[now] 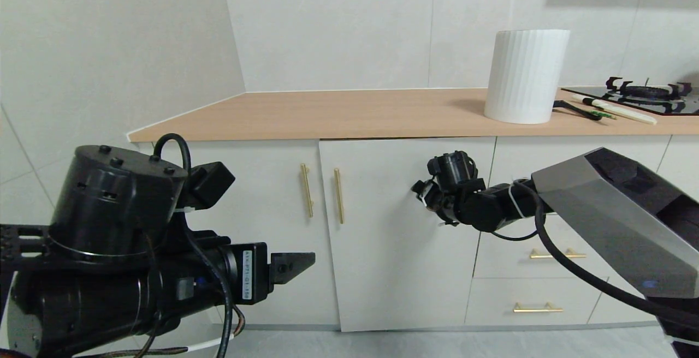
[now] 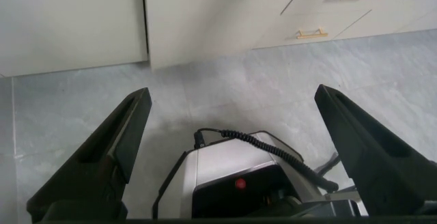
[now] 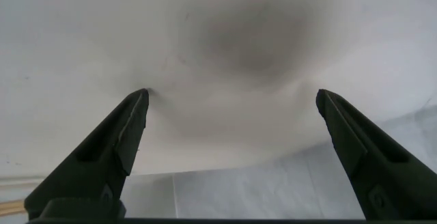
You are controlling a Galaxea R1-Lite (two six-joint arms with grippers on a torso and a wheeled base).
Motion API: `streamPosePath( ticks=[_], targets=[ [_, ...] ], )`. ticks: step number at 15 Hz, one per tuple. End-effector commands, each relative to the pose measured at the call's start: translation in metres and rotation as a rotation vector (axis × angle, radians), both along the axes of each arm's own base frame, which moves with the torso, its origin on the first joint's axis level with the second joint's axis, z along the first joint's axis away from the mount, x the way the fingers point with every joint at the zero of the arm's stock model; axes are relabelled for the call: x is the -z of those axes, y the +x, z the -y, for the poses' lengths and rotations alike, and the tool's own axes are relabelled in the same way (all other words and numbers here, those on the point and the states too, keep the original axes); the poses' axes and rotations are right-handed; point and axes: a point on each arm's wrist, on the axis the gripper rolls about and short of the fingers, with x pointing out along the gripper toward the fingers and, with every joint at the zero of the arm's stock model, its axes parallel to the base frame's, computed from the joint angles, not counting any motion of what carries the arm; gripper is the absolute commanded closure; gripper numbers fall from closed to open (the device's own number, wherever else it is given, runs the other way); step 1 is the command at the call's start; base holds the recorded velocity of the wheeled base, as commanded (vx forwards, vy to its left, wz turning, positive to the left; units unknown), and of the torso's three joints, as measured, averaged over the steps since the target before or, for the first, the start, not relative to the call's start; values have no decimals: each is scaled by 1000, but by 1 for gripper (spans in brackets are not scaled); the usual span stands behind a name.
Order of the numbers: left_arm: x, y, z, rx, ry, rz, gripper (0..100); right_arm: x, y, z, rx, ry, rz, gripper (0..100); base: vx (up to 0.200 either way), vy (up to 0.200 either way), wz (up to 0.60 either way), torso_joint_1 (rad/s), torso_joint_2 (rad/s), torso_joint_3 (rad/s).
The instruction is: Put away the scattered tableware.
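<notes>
we note a few utensils (image 1: pixel 606 109) lying on the counter (image 1: pixel 355 112) at upper right, just beside the white ribbed holder (image 1: pixel 526 77); the tableware is already put away. left tool (image 2: pixel 232 89) spread, empty, lower left; right tool (image 3: pixel 232 91) spread, empty, close to the cabinet door (image 1: pixel 393 238) mid-frame. we judge only closing the cabinet door is left.

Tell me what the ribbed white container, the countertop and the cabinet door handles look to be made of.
Ribbed white container: matte, opaque, with fine vertical ribs; probably ceramic or plastic, cannot tell which.
Countertop: light wood-look surface with low sheen and an even tan colour; possibly laminate rather than solid wood.
Cabinet door handles: slim bars with a gold, brassy shine; likely metal.
</notes>
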Motion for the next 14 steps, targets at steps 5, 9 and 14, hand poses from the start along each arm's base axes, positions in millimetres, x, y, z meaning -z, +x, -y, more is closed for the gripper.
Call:
streamPosePath(
  ticks=[5,9,14],
  targets=[
    [0,0,0,-1,-1,3,0,10,12,2,55,-14,13,0,0,0,0,0,0,0],
    [0,0,0,-4,0,4,0,6,10,2,54,-14,17,0,0,0,0,0,0,0],
    [-5,2,-1,-35,-13,50,0,-52,-41,-3,-63,25,31,0,0,0,0,0,0,0]
  ],
)
